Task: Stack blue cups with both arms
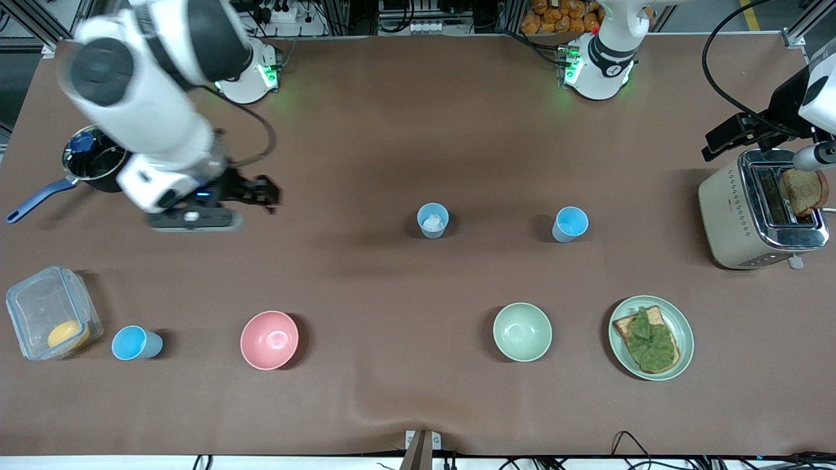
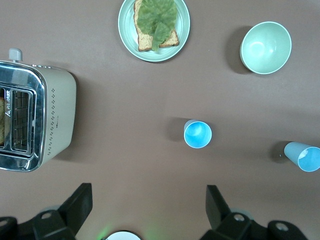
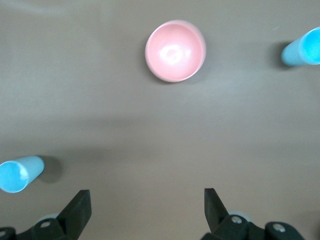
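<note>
Sky-blue cup [image 1: 136, 343] upright, paler cup [image 1: 433, 220] upright, both pincers [image 3: 145, 212] [image 2: 149, 207] wide open, empty.

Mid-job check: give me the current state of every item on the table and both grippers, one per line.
Paler cup: upright, white lump inside.
Middle sky-blue cup: upright, empty.
Cup by the box: standing, tilted look.
Pink bowl: upright, empty.
Green bowl: upright, empty.
Plate: holds topped toast.
Toaster: bread slice sticking up.
Box: yellow item inside.
Pot: lid on.
Right gripper: open, empty.
Left gripper: open, empty.
</note>
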Robot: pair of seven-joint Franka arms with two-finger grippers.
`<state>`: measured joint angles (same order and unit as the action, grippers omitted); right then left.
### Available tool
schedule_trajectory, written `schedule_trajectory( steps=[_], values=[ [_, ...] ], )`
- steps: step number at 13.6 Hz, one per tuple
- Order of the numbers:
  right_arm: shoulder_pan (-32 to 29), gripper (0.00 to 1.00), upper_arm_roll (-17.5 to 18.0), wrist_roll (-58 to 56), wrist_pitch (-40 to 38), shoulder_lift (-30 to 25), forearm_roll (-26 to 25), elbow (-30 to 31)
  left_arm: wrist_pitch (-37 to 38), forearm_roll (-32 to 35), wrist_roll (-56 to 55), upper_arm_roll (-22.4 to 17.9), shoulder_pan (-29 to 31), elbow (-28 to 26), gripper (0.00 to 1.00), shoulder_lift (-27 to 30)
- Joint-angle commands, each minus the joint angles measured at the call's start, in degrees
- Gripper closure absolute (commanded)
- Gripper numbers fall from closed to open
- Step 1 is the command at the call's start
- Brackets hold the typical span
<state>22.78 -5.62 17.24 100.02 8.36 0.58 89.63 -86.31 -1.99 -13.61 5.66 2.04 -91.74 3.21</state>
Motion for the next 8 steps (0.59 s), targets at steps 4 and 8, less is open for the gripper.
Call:
schedule_trajectory(
  steps=[4, 8],
  values=[
    [-10.81, 0.00, 1.05, -9.40, 2.64, -1.07, -1.81, -1.57, 0.88, -0.74, -2.03, 0.05, -0.28, 0.07, 0.00, 0.13],
    [-14.06, 0.00, 1.05, -12.22, 2.64, -0.10, -2.25, -1.74, 0.88, -0.82, -3.09, 1.27, -0.72, 0.15, 0.00, 0.21]
  ],
)
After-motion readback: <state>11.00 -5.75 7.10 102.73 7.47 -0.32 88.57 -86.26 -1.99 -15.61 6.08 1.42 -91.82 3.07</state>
